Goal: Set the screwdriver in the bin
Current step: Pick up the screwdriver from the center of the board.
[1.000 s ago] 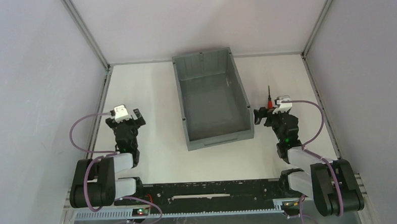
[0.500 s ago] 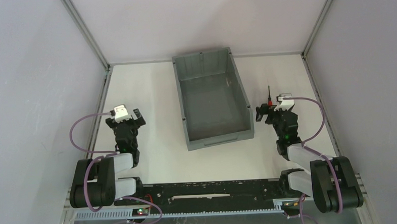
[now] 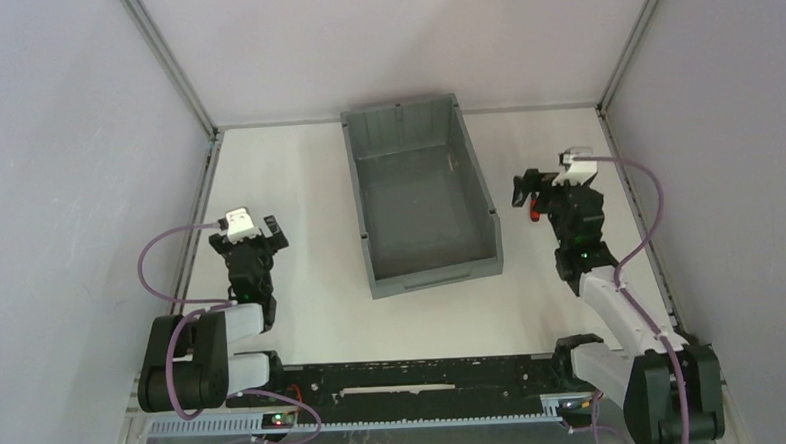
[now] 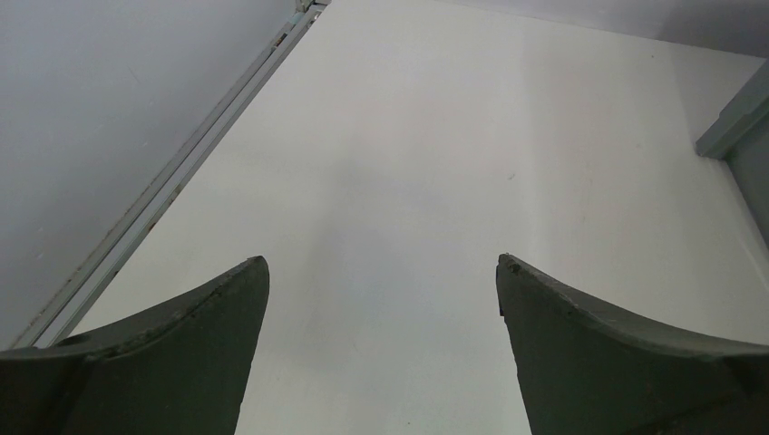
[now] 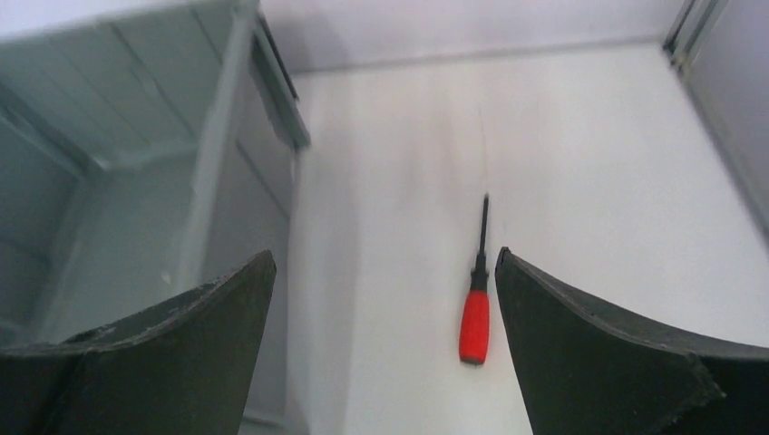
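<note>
The screwdriver [image 5: 474,324], with a red handle and a thin black shaft, lies flat on the white table just right of the bin [image 5: 227,163], shaft pointing away from me. From above, only a bit of the screwdriver's red handle [image 3: 535,214] shows under my right gripper [image 3: 553,187]. That right gripper [image 5: 385,263] hovers above it, open, and the handle sits close to the inner edge of the right finger. The grey bin [image 3: 481,193] stands at the table's middle back. My left gripper [image 3: 247,233] rests open at the left, and nothing lies between the jaws of the left gripper [image 4: 383,263].
A metal frame rail [image 3: 628,187] runs along the table's right edge close to my right arm. A matching rail [image 4: 181,172] borders the left side. A corner of the bin [image 4: 739,118] shows at the far right of the left wrist view.
My right arm has reached forward and away from its base, bringing the open gripper over the screwdriver and hiding its shaft from above. The left arm has not moved.
</note>
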